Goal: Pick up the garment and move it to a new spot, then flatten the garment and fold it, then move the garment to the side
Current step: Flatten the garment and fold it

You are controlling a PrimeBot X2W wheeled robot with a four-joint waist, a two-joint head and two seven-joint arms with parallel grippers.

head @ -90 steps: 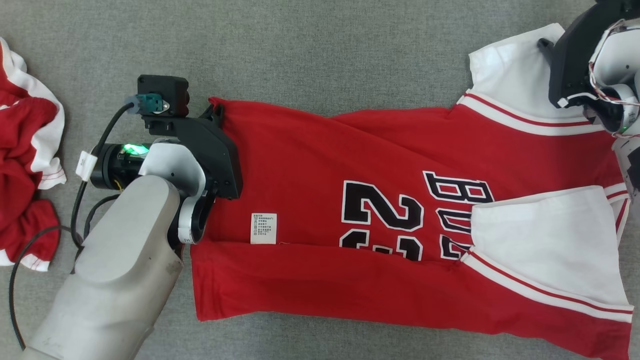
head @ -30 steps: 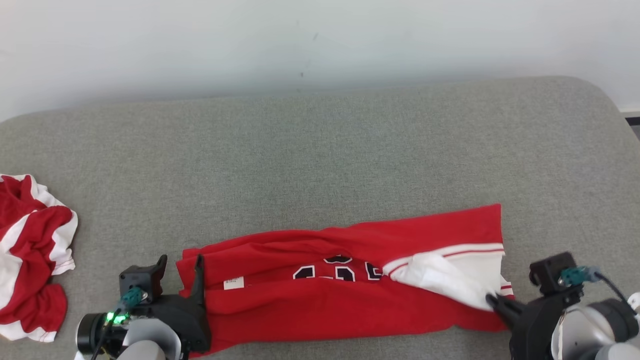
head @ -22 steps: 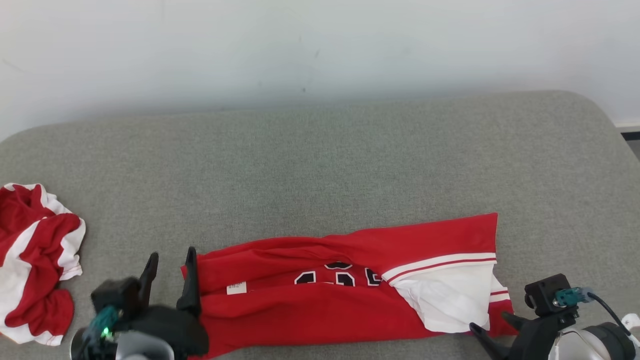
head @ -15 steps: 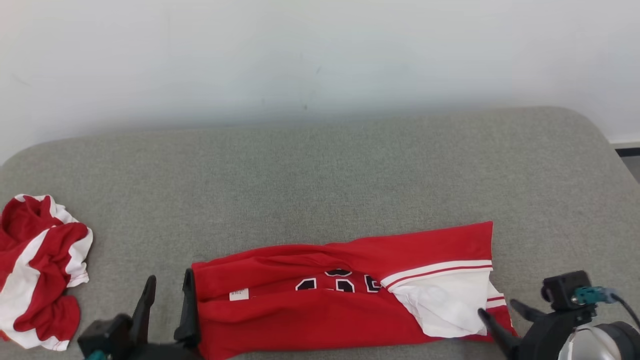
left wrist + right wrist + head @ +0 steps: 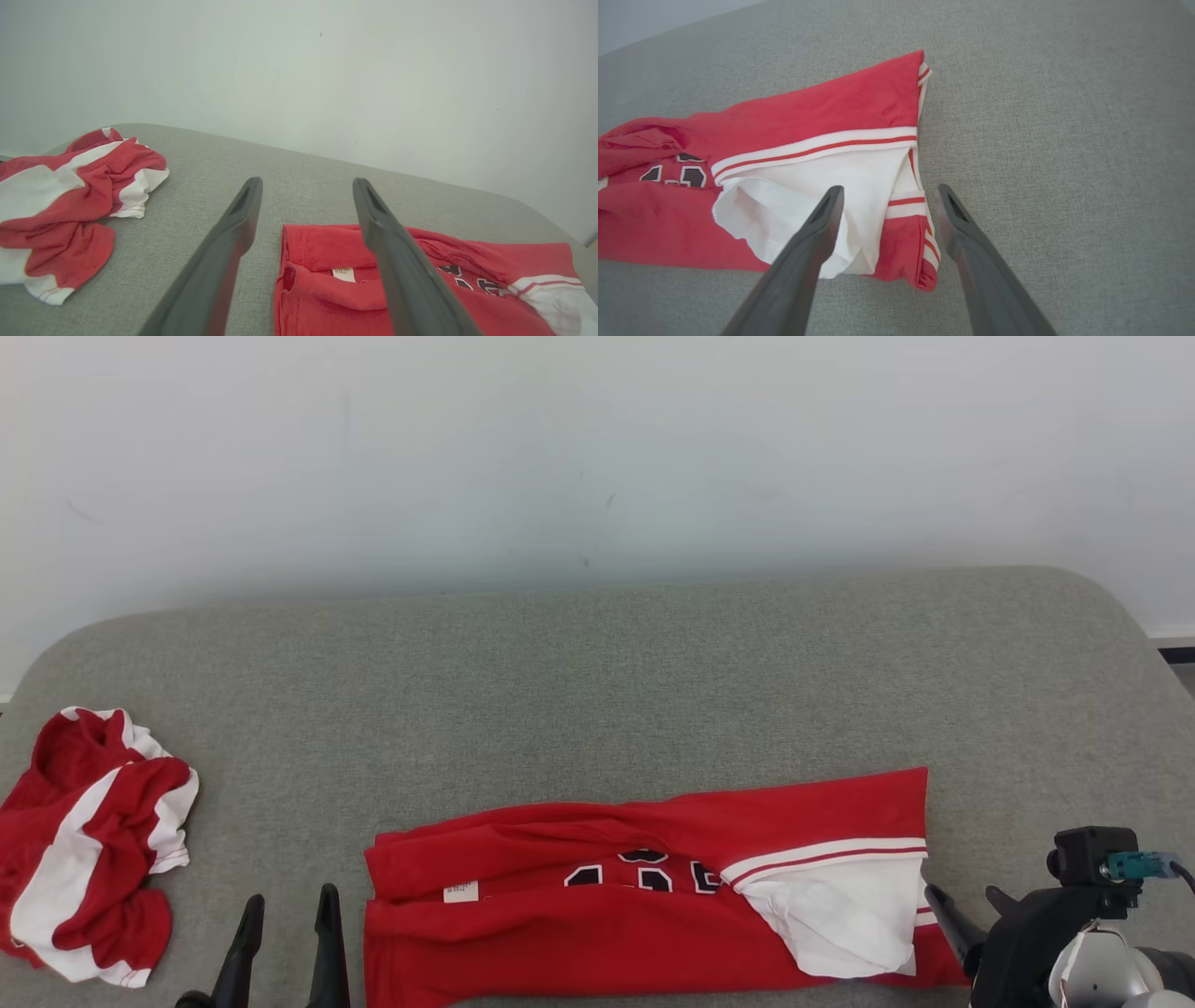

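Garment (image 5: 579,943) folded into a long red band on grey surface (image 5: 597,672)
Lies between left fingers (image 5: 327,943), spread and empty just beside its hem end, and right fingers (image 5: 803,261), spread and empty at its white-sleeve end. Sits well apart from crumpled red-and-white cloth (image 5: 84,840) at far left.

Black numerals (image 5: 644,879) on the garment (image 5: 560,947) are half hidden, its label (image 5: 460,892) illegible.
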